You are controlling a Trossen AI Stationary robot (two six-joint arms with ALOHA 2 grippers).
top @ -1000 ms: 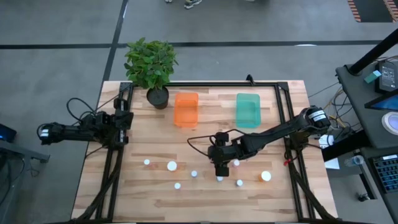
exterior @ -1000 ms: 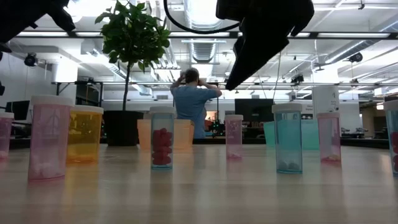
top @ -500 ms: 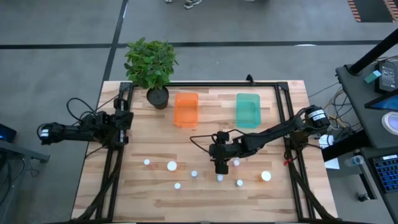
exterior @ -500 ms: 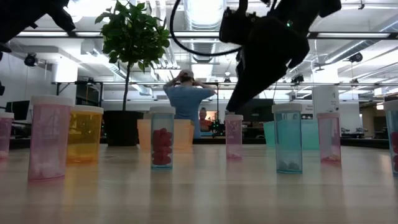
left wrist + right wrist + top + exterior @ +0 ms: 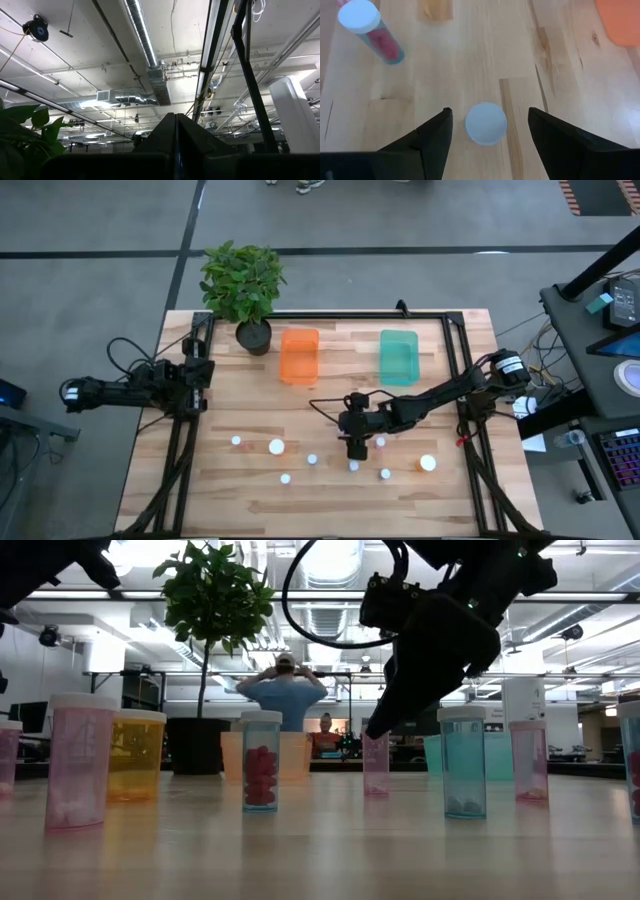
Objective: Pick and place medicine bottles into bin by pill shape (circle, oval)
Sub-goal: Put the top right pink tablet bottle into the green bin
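Note:
Several small white-capped medicine bottles stand upright on the wooden table along its near half, among them one [image 5: 353,466] just past my right gripper [image 5: 355,448]. The right wrist view shows this bottle's cap [image 5: 486,124] below and between the open fingers of my right gripper [image 5: 490,114], untouched. In the low view my right gripper [image 5: 380,725] hangs slanting just above a small pink bottle [image 5: 376,762]. At the table's left edge my left gripper [image 5: 176,145] is shut and points up. The orange bin [image 5: 299,355] and the teal bin [image 5: 398,357] stand at the far side.
A potted plant [image 5: 254,335] stands at the far left beside the orange bin. A teal bottle with red pills [image 5: 367,27] stands near my right gripper. More bottles [image 5: 276,446] [image 5: 428,463] flank it to the left and right. A person stands in the room beyond the table [image 5: 285,700].
My right gripper has sunk toward the small pink bottle, tipping a little more downward, and stays open. The bottles have not moved.

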